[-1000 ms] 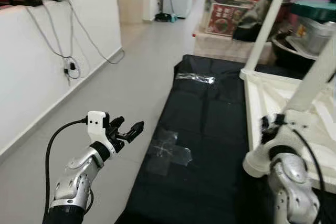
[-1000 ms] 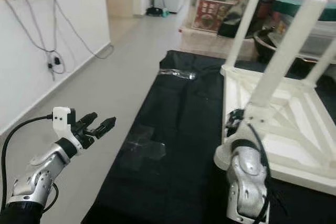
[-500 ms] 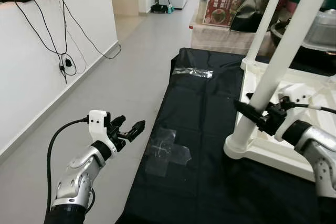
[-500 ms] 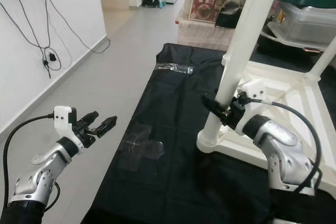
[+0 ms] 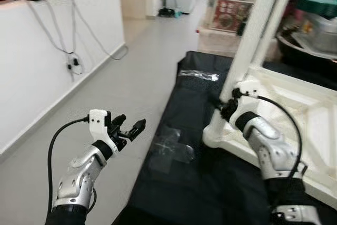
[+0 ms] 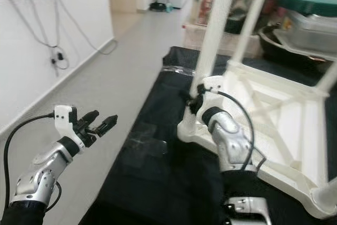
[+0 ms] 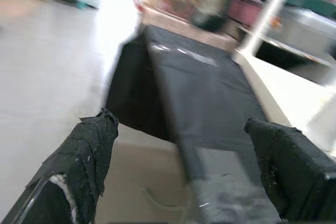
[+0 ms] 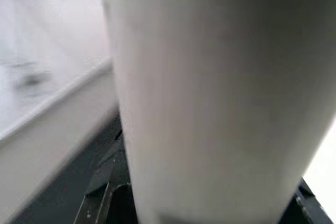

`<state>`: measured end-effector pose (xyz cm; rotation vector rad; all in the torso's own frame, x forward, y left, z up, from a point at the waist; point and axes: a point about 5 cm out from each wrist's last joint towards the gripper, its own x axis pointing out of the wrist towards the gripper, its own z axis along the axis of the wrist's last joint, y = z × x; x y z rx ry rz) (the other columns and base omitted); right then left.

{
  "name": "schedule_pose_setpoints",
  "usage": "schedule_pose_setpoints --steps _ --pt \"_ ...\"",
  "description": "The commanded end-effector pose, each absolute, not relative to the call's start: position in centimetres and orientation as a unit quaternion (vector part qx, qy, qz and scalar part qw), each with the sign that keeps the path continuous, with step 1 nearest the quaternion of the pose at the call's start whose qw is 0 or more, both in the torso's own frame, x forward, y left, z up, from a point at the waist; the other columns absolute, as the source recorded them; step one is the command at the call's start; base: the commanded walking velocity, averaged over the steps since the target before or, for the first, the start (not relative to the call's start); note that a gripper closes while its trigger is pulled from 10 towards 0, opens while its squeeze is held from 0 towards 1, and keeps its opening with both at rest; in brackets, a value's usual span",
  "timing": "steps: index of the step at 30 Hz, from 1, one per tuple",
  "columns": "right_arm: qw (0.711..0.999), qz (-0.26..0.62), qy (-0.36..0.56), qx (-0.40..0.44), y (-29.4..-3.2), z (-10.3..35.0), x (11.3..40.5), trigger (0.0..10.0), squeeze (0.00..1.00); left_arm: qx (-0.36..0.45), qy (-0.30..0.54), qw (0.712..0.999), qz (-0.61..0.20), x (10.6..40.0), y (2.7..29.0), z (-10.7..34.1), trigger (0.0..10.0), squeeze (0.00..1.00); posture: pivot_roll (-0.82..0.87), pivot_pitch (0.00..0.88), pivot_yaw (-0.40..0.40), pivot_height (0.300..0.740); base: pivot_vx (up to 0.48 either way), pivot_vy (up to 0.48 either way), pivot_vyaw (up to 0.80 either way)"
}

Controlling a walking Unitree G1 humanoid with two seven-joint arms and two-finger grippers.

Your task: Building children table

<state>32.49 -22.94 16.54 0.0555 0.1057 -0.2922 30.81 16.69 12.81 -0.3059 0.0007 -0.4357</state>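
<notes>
Clearly the right gripper clamps a leg of the upturned table: stiff, smooth, light plastic, best held low. Left gripper hangs open aside.

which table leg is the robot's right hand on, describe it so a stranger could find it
Find the white children's table lying upside down on the black mat. The leg stands upright at the table's corner nearest the grey floor, with the right hand closed around it low down. It is the nearer and thicker-looking of the two legs on the floor side.

Bright indoor light, wrist views blurred
</notes>
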Motion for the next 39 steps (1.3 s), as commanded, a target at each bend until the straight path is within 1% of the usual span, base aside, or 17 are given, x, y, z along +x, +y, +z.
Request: schedule_pose_setpoints --steps 1,4,9,10,12,13,14,16,19,20,22,27,32,35,36,38,39 --pt "0.942 -0.3 0.15 0.017 -27.4 12.4 29.2 0.0 0.0 -0.147 0.007 0.966 -0.213 30.6 17.0 12.7 10.0 0.0 -0.07 0.0 -0.062 0.74 0.0 0.0 0.0" --pt "0.928 -0.346 0.137 0.005 -26.9 12.6 26.0 0.0 0.0 -0.145 0.008 0.966 -0.213 30.5 17.2 12.7 10.0 0.0 -0.09 0.0 -0.048 0.74 0.0 0.0 0.0" --pt "0.949 -0.295 0.115 -0.003 -25.1 13.2 25.6 0.0 0.0 -0.145 0.008 0.966 -0.216 30.6 17.2 12.8 10.0 0.0 -0.11 0.0 -0.039 0.74 0.0 0.0 0.0" --pt "0.963 -0.243 0.117 0.013 -24.3 12.9 26.1 4.0 0.0 -0.145 0.008 0.965 -0.217 30.6 17.2 12.8 10.0 0.0 -0.1 0.0 -0.04 0.74 0.0 0.0 0.0" --pt "0.963 -0.243 0.117 0.013 -24.3 12.9 26.1 4.0 0.0 -0.145 0.008 0.965 -0.217 30.6 17.2 12.8 10.0 0.0 -0.1 0.0 -0.04 0.74 0.0 0.0 0.0" --pt "0.969 -0.223 0.101 0.008 -24.2 13.6 26.7 10.0 0.07 -0.145 0.008 0.965 -0.217 30.5 17.2 12.8 10.0 0.0 -0.11 0.0 -0.042 0.74 0.0 0.0 0.0" --pt "0.974 -0.214 0.079 0.006 -24.5 14.5 27.2 10.0 0.98 -0.146 0.008 0.965 -0.216 30.5 17.2 12.8 10.0 0.0 -0.11 0.0 -0.041 0.74 0.0 0.0 0.0" --pt "0.976 -0.211 0.049 0.008 -25.2 15.8 27.8 10.0 1.0 -0.146 0.008 0.965 -0.216 30.4 17.2 12.8 10.0 0.0 -0.11 0.0 -0.04 0.74 0.0 0.0 0.0" --pt "0.986 -0.165 0.01 0.036 -26.1 17.9 29.0 10.0 1.0 -0.148 0.008 0.965 -0.217 30.4 17.3 12.8 10.0 0.0 -0.11 0.0 -0.036 0.74 0.0 0.0 0.0" --pt "0.988 -0.146 -0.01 0.043 -26.7 19.1 29.4 10.0 0.0 -0.148 0.009 0.965 -0.217 30.4 17.3 12.8 10.0 0.0 -0.11 0.0 -0.038 0.74 0.0 0.0 0.0" --pt "0.99 -0.136 -0.023 0.044 -27.0 19.8 29.6 10.0 0.0 -0.148 0.009 0.965 -0.217 30.4 17.3 12.8 10.0 0.0 -0.11 0.0 -0.038 0.74 0.0 0.0 0.0" --pt "0.992 0.116 -0.052 0.012 -26.0 22.0 30.7 10.0 0.0 -0.15 0.011 0.964 -0.219 30.5 17.2 12.7 10.0 0.0 -0.11 0.0 -0.036 0.74 0.0 0.0 0.0" --pt "0.934 0.356 -0.002 -0.022 -22.7 19.9 29.3 10.0 0.0 -0.15 0.013 0.964 -0.22 30.7 17.3 12.6 10.0 0.0 -0.1 0.0 -0.036 0.74 0.0 0.0 0.0" --pt "0.92 0.392 0.016 -0.011 -21.6 19.1 29.5 10.0 0.0 -0.149 0.013 0.964 -0.219 30.7 17.4 12.6 10.0 0.0 -0.09 0.0 -0.043 0.74 0.0 0.0 0.0" --pt "0.904 0.427 0.023 -0.015 -20.3 18.6 29.2 8.5 0.0 -0.149 0.014 0.965 -0.218 30.7 17.4 12.6 10.0 0.0 -0.08 0.0 -0.047 0.74 0.0 0.0 0.0" --pt "0.891 0.453 0.026 -0.019 -19.4 18.3 28.9 8.5 0.0 -0.148 0.014 0.965 -0.217 30.7 17.5 12.6 10.0 0.0 -0.08 0.0 -0.047 0.74 0.0 0.0 0.0" --pt "0.879 0.476 0.027 -0.023 -18.4 18.0 28.6 6.3 0.0 -0.148 0.014 0.965 -0.215 30.7 17.5 12.5 10.0 0.0 -0.07 0.0 -0.047 0.74 0.0 0.0 0.0"
